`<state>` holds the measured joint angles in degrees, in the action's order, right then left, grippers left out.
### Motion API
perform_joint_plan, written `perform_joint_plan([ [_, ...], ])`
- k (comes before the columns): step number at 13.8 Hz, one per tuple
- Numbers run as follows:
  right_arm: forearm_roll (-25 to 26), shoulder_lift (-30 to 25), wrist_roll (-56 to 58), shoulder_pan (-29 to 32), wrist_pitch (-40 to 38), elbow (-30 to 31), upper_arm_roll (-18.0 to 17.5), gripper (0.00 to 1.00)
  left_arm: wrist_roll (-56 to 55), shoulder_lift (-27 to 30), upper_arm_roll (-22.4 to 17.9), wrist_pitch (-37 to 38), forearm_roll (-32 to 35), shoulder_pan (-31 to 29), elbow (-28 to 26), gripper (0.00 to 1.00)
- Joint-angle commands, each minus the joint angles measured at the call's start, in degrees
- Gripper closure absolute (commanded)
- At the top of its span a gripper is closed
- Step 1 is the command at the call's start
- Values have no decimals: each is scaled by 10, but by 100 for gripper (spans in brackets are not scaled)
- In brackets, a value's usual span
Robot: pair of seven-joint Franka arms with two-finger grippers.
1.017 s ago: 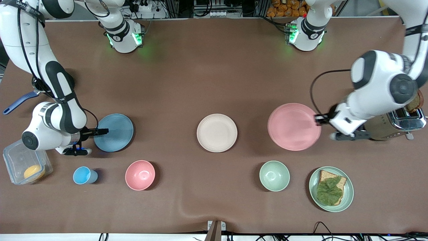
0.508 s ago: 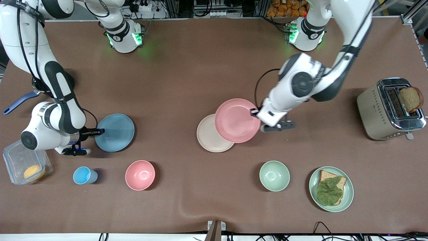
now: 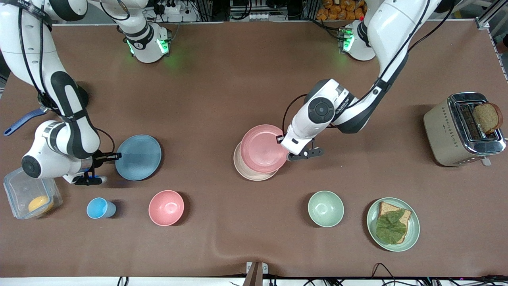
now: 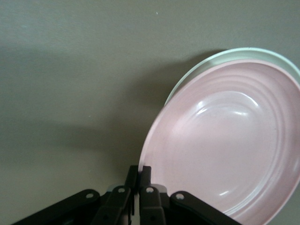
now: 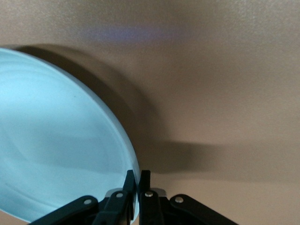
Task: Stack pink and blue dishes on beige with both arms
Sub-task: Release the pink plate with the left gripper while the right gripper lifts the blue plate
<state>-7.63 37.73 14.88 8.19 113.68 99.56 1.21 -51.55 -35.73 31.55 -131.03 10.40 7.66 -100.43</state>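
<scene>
The pale pink plate [image 3: 262, 149] is over the cream-beige plate [image 3: 244, 170] in the middle of the table and covers most of it, slightly offset. My left gripper [image 3: 280, 139] is shut on the pink plate's rim. In the left wrist view the pink plate [image 4: 225, 145] fills the space past the left gripper [image 4: 139, 171], with the beige rim [image 4: 220, 53] peeking out under it. At the right arm's end, my right gripper [image 3: 117, 156] is shut on the rim of the light blue plate [image 3: 138, 157]. The right wrist view shows the blue plate [image 5: 51, 140] in the right gripper [image 5: 138, 176], a shadow beneath it.
Nearer the camera stand a small blue cup [image 3: 99, 208], a deep pink bowl [image 3: 166, 207], a green bowl [image 3: 326, 208] and a green plate [image 3: 414, 234] with toast and a leaf. A toaster [image 3: 448, 131] stands at the left arm's end, a clear container [image 3: 16, 186] at the right arm's.
The left arm has carried the pink plate from the left arm's end of the table to over the beige plate. The right gripper has closed on the blue plate.
</scene>
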Motion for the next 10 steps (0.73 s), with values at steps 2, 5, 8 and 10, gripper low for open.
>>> perform_joint_plan([
  [2,-2,-15,7,5,-21,0,-7,100,-22,-33,-3,-19,30,15,26,100],
  [5,-2,-25,7,4,-34,-2,-7,100,-22,-45,-4,-27,31,16,37,100],
  [8,-2,-27,10,7,-57,-18,-7,100,-22,-54,-4,-36,31,15,40,100],
  [10,-3,-25,10,9,-85,-37,-8,100,-22,-56,-4,-41,31,15,40,100],
])
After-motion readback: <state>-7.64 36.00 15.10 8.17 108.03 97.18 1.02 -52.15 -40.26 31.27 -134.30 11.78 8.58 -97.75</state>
